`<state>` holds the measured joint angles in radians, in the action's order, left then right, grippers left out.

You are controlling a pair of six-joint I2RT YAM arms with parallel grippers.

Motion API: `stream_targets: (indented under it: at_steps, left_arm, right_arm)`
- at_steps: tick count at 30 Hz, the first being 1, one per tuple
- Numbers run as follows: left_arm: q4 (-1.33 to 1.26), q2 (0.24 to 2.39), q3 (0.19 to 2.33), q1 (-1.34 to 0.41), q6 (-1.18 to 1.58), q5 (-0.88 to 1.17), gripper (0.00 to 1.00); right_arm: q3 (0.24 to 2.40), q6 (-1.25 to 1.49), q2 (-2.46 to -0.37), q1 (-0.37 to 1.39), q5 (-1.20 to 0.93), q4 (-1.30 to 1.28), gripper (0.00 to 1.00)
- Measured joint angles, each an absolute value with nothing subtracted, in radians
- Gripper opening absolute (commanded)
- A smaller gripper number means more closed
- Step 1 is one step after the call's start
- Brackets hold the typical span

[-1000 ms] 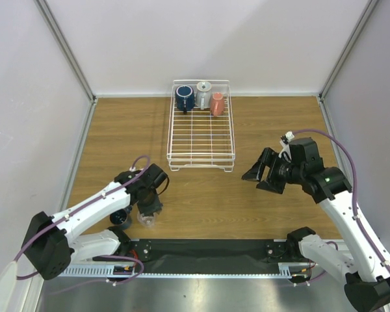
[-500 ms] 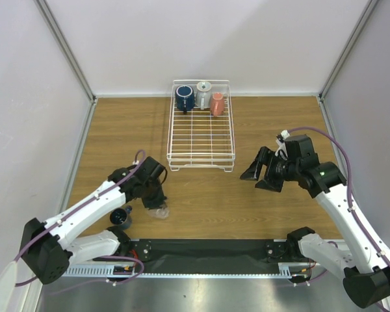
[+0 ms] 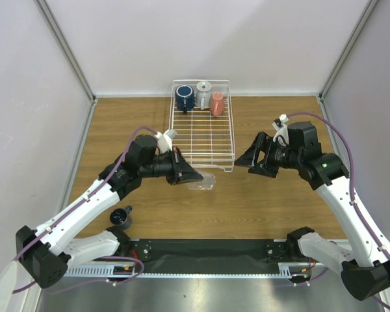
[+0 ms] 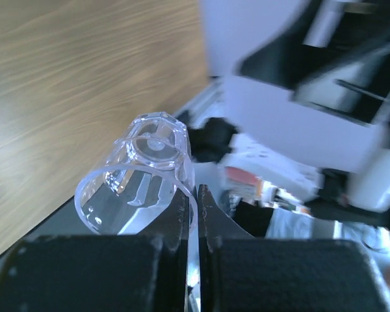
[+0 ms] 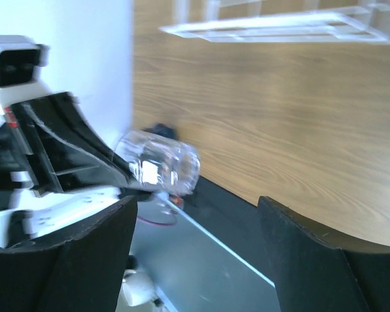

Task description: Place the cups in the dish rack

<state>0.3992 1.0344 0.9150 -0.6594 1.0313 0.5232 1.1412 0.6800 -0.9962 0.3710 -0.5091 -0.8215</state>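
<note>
- Though partly loaded at its far end, dish rack [image 3: 201, 140]: near rail could snag the tumbler
- Right gripper [image 3: 247, 166]: fingers spread, holding nothing
- Left gripper [image 3: 194, 178]: pinching one tumbler wall; thin grip may slip
- Clear glass tumbler [image 3: 205, 183]: aloft just before the rack's near edge, long axis level, base toward the right arm

Top view bright & even, diffuse overhead light; only faint soft shadows on the table [image 3: 273, 201], everything sharp, slight wide-angle bend at the edges. Left wrist view: clear glass tumbler [image 4: 143, 175] fairly crisp w/ white glints on rim, bkgd smeared by motion blur, upper right washed out. Right wrist view blurry throughout: dish rack [image 5: 279, 26] streaked, wall at left blown white, foreground dark & soft
</note>
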Motion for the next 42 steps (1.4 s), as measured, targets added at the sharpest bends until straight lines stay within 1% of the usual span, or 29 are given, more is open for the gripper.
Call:
stream_targets:
  at_steps: [2, 4, 7, 11, 15, 20, 27, 34, 42]
  left_arm:
    - [0.299, 1.032, 0.913, -0.659, 1.075, 0.558, 0.0]
    - [0.181, 1.026, 0.896, -0.658, 1.134, 0.58, 0.0]
    - [-0.041, 1.008, 0.828, -0.657, 1.253, 0.585, 0.0]
    - [-0.319, 1.014, 0.737, -0.658, 1.42, 0.561, 0.0]
    - [-0.567, 1.056, 0.702, -0.657, 1.567, 0.506, 0.0]
    - [-0.762, 1.082, 0.683, -0.658, 1.695, 0.421, 0.0]
    - [-0.934, 1.111, 0.619, -0.666, 1.811, 0.294, 0.0]
    - [-0.968, 1.126, 0.606, -0.69, 1.854, 0.218, 0.0]
    - [-0.997, 1.131, 0.598, -0.709, 1.878, 0.177, 0.0]
  right_arm:
    - [1.137, 0.731, -0.995, 0.371, -0.547, -0.754, 0.88]
    - [1.111, 0.792, -0.983, 0.371, -0.593, -0.633, 0.94]
    - [1.084, 0.87, -0.97, 0.371, -0.642, -0.492, 0.97]
    - [1.087, 0.918, -0.985, 0.374, -0.679, -0.37, 0.99]
    - [1.105, 0.936, -1.02, 0.391, -0.689, -0.303, 1.0]
    - [1.147, 0.944, -1.044, 0.42, -0.681, -0.251, 1.0]
    - [1.163, 0.98, -1.075, 0.441, -0.664, -0.189, 0.88]
    - [1.163, 1.003, -1.113, 0.467, -0.635, -0.143, 0.83]
    - [1.186, 1.013, -1.152, 0.495, -0.628, -0.123, 0.76]
